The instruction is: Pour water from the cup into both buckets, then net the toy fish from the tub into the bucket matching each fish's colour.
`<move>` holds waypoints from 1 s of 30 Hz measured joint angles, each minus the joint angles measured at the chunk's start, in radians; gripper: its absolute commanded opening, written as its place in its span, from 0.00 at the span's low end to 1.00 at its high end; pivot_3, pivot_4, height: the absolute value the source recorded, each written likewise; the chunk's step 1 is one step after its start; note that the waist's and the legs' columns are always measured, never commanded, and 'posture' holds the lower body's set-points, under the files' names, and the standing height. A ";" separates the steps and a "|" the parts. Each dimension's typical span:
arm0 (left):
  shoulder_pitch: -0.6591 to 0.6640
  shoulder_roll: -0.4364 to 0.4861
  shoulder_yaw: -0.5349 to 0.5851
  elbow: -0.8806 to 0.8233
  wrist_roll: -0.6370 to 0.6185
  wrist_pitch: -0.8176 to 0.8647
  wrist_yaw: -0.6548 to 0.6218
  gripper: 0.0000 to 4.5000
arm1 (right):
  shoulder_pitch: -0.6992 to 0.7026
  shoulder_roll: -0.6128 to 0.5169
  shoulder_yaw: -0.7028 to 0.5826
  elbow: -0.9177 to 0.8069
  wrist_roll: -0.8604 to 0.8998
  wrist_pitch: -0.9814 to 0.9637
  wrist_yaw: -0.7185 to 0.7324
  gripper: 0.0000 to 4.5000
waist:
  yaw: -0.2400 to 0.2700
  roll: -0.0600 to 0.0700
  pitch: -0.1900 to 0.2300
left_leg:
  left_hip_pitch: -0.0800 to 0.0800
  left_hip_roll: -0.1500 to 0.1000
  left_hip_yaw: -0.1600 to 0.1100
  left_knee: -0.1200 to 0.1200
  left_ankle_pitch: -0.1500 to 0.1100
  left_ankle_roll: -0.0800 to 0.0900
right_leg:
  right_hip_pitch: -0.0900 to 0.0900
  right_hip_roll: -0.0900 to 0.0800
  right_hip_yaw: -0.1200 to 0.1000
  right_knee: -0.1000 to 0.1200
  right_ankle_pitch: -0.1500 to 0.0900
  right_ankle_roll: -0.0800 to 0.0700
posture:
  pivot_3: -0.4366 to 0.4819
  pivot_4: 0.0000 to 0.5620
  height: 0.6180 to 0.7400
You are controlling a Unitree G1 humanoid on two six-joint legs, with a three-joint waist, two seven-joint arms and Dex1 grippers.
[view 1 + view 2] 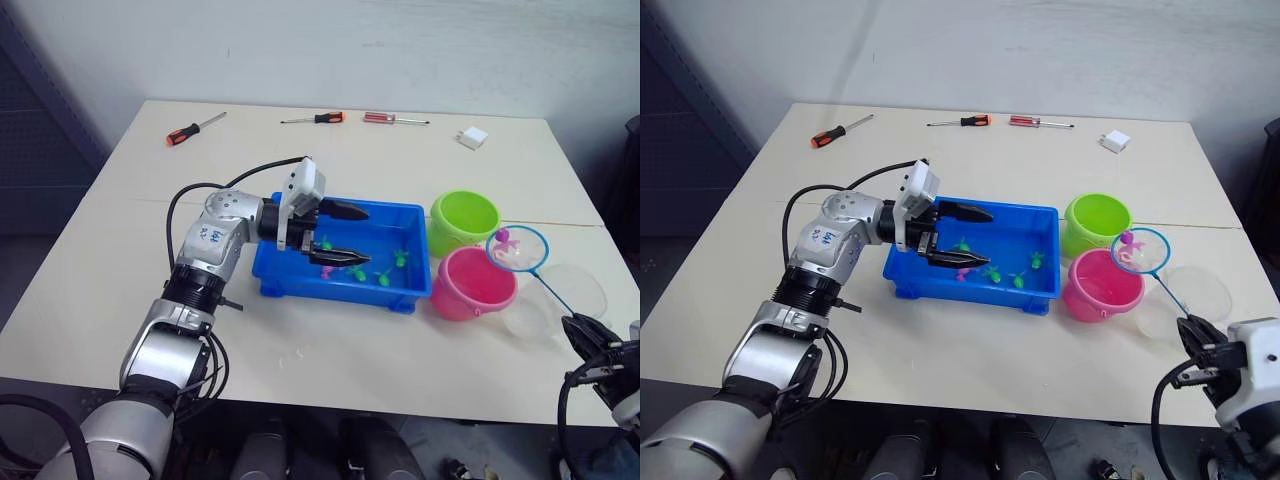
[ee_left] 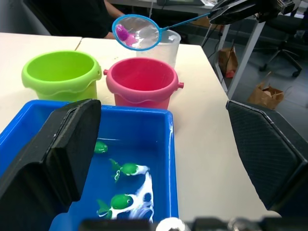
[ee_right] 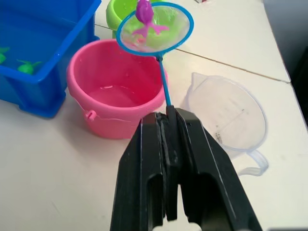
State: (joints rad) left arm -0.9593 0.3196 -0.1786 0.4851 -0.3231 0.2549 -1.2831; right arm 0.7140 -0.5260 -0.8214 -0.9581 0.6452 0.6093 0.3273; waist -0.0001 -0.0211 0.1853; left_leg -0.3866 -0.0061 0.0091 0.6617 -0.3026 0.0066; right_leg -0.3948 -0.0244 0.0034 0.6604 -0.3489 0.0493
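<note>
The blue tub [image 1: 330, 292] sits mid-table with water, green toy fish [image 1: 400, 258] and a pink one [image 1: 327, 271] in it. My left gripper [image 1: 366, 235] hovers open over the tub's left half, holding nothing. Right of the tub stand the lime green bucket [image 1: 463, 220] and the pink bucket [image 3: 115, 91], which has water in it. My right gripper [image 3: 171, 115] is shut on the thin handle of the net [image 3: 155, 29]. The net's hoop hangs above the pink bucket's far rim with a pink fish [image 3: 144, 12] in it. The clear cup [image 3: 231, 115] stands just right of the pink bucket.
At the table's far edge lie an orange-handled screwdriver [image 1: 192, 129], a second screwdriver [image 1: 315, 118], a red one [image 1: 395, 119] and a small white block [image 1: 473, 137]. The table's right edge runs close past the cup.
</note>
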 measured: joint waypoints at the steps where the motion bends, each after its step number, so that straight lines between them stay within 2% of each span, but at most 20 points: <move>1: -0.001 -0.003 0.000 0.004 0.003 -0.004 -0.002 1.00 | 0.023 -0.003 -0.005 0.000 -0.034 -0.021 0.017 0.00 | -0.001 0.000 0.000 | 0.000 0.000 0.000 0.000 0.000 0.000 | 0.000 0.000 0.000 0.000 0.000 0.000 | 0.48 0.27 1.00; 4: -0.011 -0.012 0.001 0.020 0.013 -0.016 -0.011 1.00 | 0.137 -0.048 -0.003 0.001 -0.282 -0.152 0.083 0.00 | 0.000 0.000 0.000 | 0.000 0.000 0.001 0.000 0.000 0.000 | 0.000 0.000 0.001 0.000 0.000 0.000 | 0.48 0.27 1.00; 6: -0.012 -0.015 0.001 0.032 0.014 -0.018 -0.013 1.00 | 0.163 -0.071 -0.002 0.006 -0.434 -0.235 0.097 0.00 | -0.001 0.000 0.000 | 0.000 0.000 0.001 0.000 0.000 -0.001 | 0.000 0.001 0.001 0.000 0.000 0.001 | 0.48 0.27 1.00; 8: -0.012 -0.018 0.001 0.034 0.015 -0.018 -0.015 1.00 | 0.164 -0.097 -0.002 0.012 -0.549 -0.309 0.105 0.00 | -0.001 0.000 0.000 | 0.000 0.000 0.001 0.000 0.001 -0.002 | 0.000 0.001 0.001 0.000 0.000 0.001 | 0.48 0.27 1.00; 11: -0.012 -0.019 0.002 0.034 0.018 -0.026 -0.017 1.00 | 0.163 -0.206 -0.004 0.058 -0.793 -0.475 0.136 0.00 | 0.000 0.000 0.000 | 0.001 -0.001 0.002 0.000 0.002 -0.005 | 0.000 0.001 0.002 0.000 0.000 0.001 | 0.48 0.27 1.00; 17: -0.005 -0.007 0.004 0.027 0.024 -0.025 -0.007 1.00 | 0.089 -0.296 -0.005 0.171 -1.022 -0.647 0.188 0.00 | 0.001 0.000 0.000 | 0.001 -0.001 0.002 0.001 0.002 -0.006 | 0.000 0.001 0.002 0.000 0.000 0.001 | 0.48 0.27 1.00; 22: 0.007 0.011 0.005 0.011 0.026 -0.016 0.005 1.00 | -0.010 -0.295 -0.007 0.254 -1.025 -0.693 0.216 0.00 | -0.001 0.000 0.000 | 0.001 -0.001 0.002 0.001 0.003 -0.006 | 0.000 0.001 0.003 0.002 0.000 0.001 | 0.48 0.27 1.00; 26: 0.027 0.046 0.008 -0.002 0.038 -0.015 0.016 1.00 | -0.144 -0.237 0.037 0.252 -0.832 -0.614 0.266 0.00 | -0.007 0.000 0.000 | 0.003 0.000 0.002 0.002 0.003 -0.007 | 0.001 0.001 0.003 0.004 0.000 0.001 | 0.48 0.27 1.00; 27: 0.036 0.063 0.011 -0.004 0.043 -0.014 0.019 1.00 | -0.205 -0.237 0.067 0.243 -0.747 -0.543 0.286 0.00 | -0.007 0.000 0.000 | 0.004 0.000 0.003 0.002 0.003 -0.007 | 0.001 0.001 0.003 0.004 0.000 0.001 | 0.48 0.27 1.00; 30: 0.044 0.081 0.015 -0.004 0.051 -0.011 0.024 1.00 | -0.261 -0.239 0.091 0.217 -0.668 -0.475 0.302 0.00 | -0.004 0.000 0.000 | 0.004 0.000 0.003 0.003 0.003 -0.007 | 0.001 0.001 0.003 0.005 0.000 0.001 | 0.48 0.27 1.00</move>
State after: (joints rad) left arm -0.9151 0.4004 -0.1634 0.4807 -0.2722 0.2443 -1.2593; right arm 0.4531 -0.7647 -0.7306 -0.7415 -0.0228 0.1343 0.6295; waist -0.0041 -0.0207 0.1850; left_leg -0.3822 -0.0063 0.0118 0.6642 -0.2997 -0.0001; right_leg -0.3934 -0.0235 0.0065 0.6658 -0.3493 0.0500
